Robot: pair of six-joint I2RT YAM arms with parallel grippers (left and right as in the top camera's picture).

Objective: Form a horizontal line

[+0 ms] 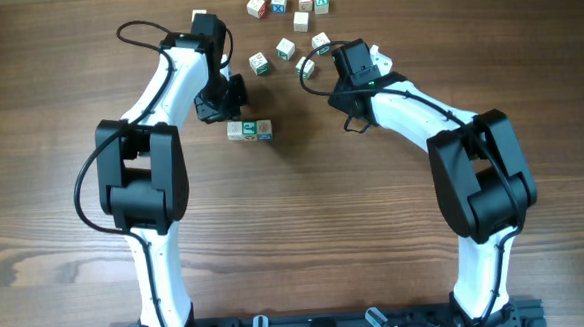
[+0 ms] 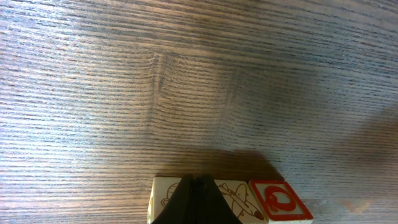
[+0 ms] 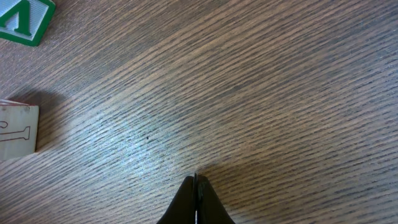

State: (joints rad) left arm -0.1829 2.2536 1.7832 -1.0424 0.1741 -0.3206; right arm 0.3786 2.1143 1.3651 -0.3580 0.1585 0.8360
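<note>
The horizontal line (image 1: 249, 131) is a short row of pale letter cubes touching side to side at centre left of the table, the middle one green-marked. My left gripper (image 1: 227, 112) is shut and empty, with its tip just behind the row. In the left wrist view the shut fingers (image 2: 197, 182) cover part of a pale cube with a brown plane drawing (image 2: 233, 196). A red-marked cube (image 2: 280, 202) touches that cube on its right. My right gripper (image 1: 341, 97) is shut and empty over bare table right of the row, as the right wrist view (image 3: 196, 179) shows.
Several loose cubes with red, blue or green marks lie scattered at the back centre (image 1: 285, 49), some close to my right wrist (image 1: 307, 67). The right wrist view shows a green-lettered cube (image 3: 25, 18) and a pale cube (image 3: 17, 132) at its left edge.
</note>
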